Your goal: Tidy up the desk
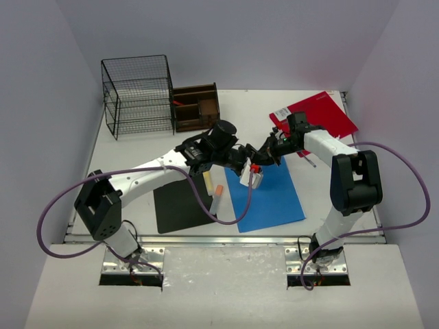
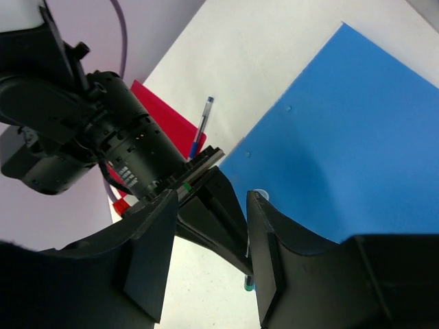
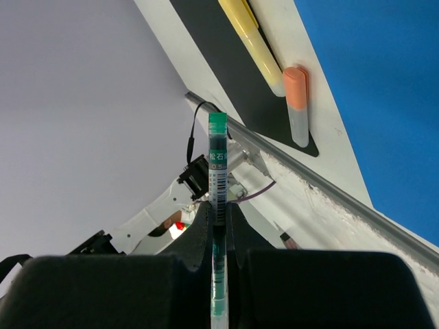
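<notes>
Pen handover above blue sheet: right fingers clamp green pen; left fingers, half-open, empty, apparently astride it, should close next.

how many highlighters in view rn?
2. The yellow highlighter lies along the right edge of the black clipboard. The orange-capped highlighter is beside it, toward the blue sheet. Others may be hidden.

Plain pale lilac-grey walls close in the white surface at the back and both sides; light falls soft and even.
</notes>
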{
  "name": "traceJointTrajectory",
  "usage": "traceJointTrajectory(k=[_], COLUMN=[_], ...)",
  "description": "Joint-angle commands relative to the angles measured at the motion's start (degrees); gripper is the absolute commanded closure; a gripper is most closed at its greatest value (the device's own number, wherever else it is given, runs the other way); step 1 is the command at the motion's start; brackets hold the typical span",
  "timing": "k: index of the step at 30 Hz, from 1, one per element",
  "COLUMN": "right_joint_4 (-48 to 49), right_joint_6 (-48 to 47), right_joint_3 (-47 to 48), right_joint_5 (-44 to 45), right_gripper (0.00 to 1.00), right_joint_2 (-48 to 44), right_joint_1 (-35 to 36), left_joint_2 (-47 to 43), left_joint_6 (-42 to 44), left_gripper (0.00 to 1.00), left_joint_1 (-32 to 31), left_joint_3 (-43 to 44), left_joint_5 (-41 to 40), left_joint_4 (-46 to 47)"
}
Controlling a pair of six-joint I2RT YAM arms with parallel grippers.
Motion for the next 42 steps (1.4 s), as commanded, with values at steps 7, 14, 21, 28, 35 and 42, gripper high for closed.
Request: traceJointTrajectory(k=[7, 14, 21, 28, 35, 42], right_joint_4=[-0.3, 0.0, -0.5, 0.6, -4.1, -3.9], right_joint_6=[-0.8, -0.9, -1.4, -2.1, -9.4, -19.9], right_joint_3=[-0.2, -0.1, -0.3, -0.5, 11.9, 21.4], right_joint_5=[-0.9, -1.8, -1.1, -2.6, -3.0, 3.7], right_gripper=[1.0, 1.0, 1.0, 0.57, 0.02, 0.01], right_joint_2=[-3.3, -3.4, -4.6, -4.5, -1.1, -2.3], right_joint_1=[0.5, 0.5, 0.5, 0.5, -4.3, -14.1], left_joint_2=[2.7, 3.0, 4.3, 3.4, -1.7, -1.4], left_joint_6=[3.4, 4.1, 3.3, -2.4, -26.5, -62.4], left_gripper=[0.58, 0.58, 0.72, 1.0, 1.0, 1.0], left_joint_1=[-0.4, -0.3, -0.1, -0.2, 3.1, 19.6], left_joint_3=[1.7, 1.0, 1.7, 1.6, -0.2, 5.6], left_joint_5=[2.1, 1.0, 0.0, -1.8, -3.9, -21.8], left_joint_4=[-5.1, -5.0, -4.8, -1.2, 8.3, 20.4])
